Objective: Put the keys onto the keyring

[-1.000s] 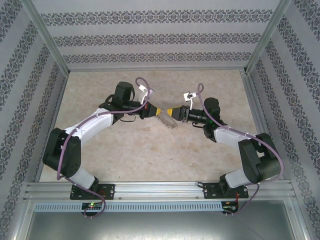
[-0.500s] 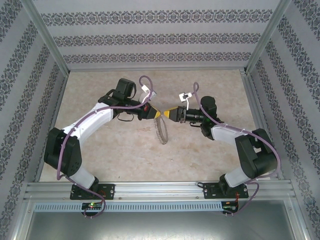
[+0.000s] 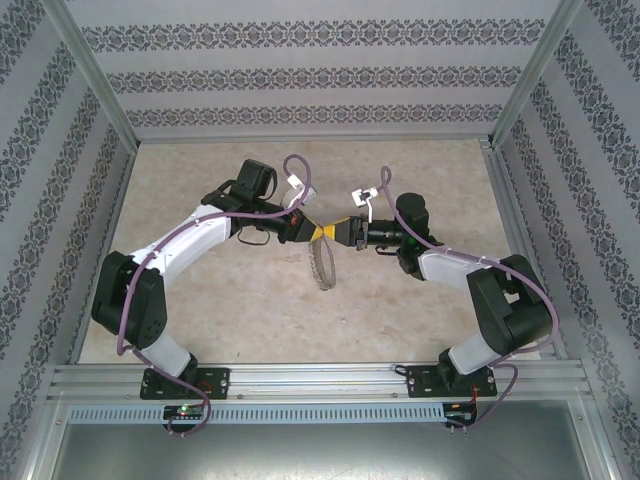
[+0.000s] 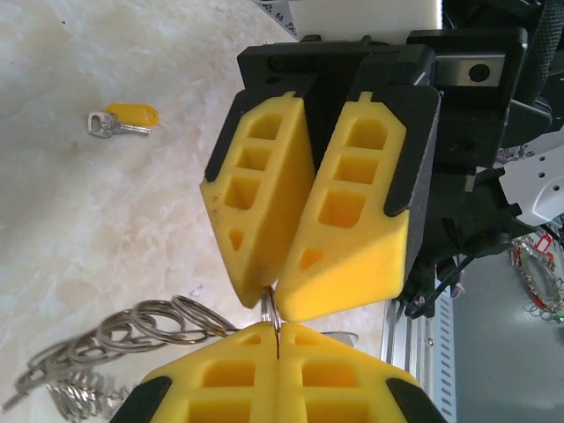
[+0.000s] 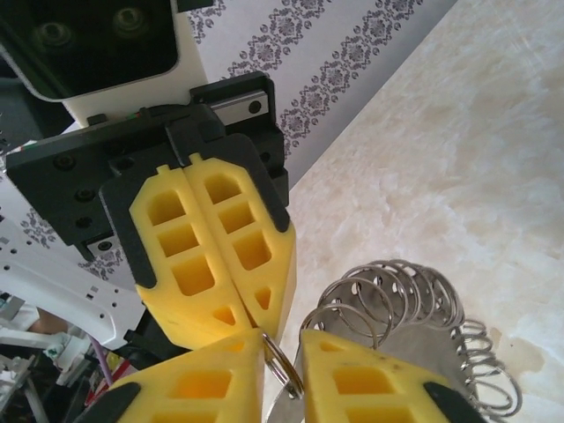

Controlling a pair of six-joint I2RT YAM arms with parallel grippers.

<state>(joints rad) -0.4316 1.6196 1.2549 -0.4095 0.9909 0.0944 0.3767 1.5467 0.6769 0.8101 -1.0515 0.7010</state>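
Quick progress check: honestly not far along. The key, the 1 with the yellow head, lies flat on the table, well apart from both arms, and nothing is holding it. It hasn't gone onto the keyring yet, so the actual threading is all left to do.

What is sorted is the hold on the ring. The 2 grippers meet nose to nose above the middle of the table, with the keyring hanging down between them. The left gripper is clamped tight on the thin wire of the hoop. The right gripper is still closing its fingers on the same bit of wire from the other side. That's how it looks to me, and its own camera shows a slim gap around the wire.

Container-wise, the only thing holding anything is the ring itself. It carries a bunch of small silvery loops, and the yellow key isn't among them. My guess is 1 gripper has to let go and fetch that key.
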